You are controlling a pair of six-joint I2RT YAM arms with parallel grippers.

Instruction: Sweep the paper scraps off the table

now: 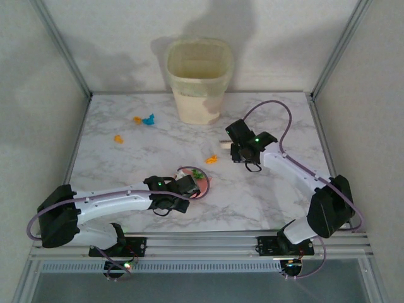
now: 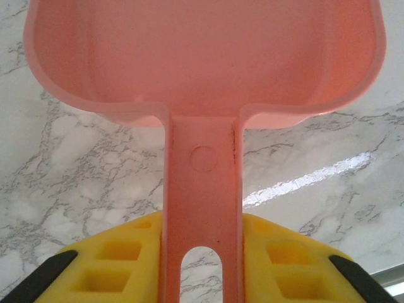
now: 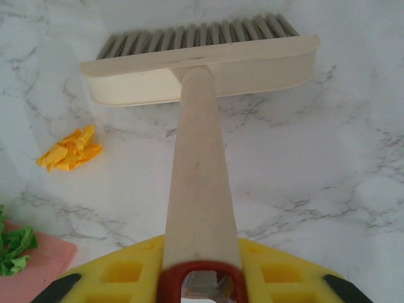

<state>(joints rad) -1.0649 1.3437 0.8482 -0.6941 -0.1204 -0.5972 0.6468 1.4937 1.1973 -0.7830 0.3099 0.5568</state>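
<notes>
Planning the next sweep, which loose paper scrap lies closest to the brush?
The lone orange scrap beside the brush, between it and the pink dustpan. The other orange ones and the blue one lie far off at the back left.

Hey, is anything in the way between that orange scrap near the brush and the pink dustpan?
Nothing visible. Only bare table lies between the orange scrap and the dustpan. A green scrap sits at the dustpan's edge.
</notes>
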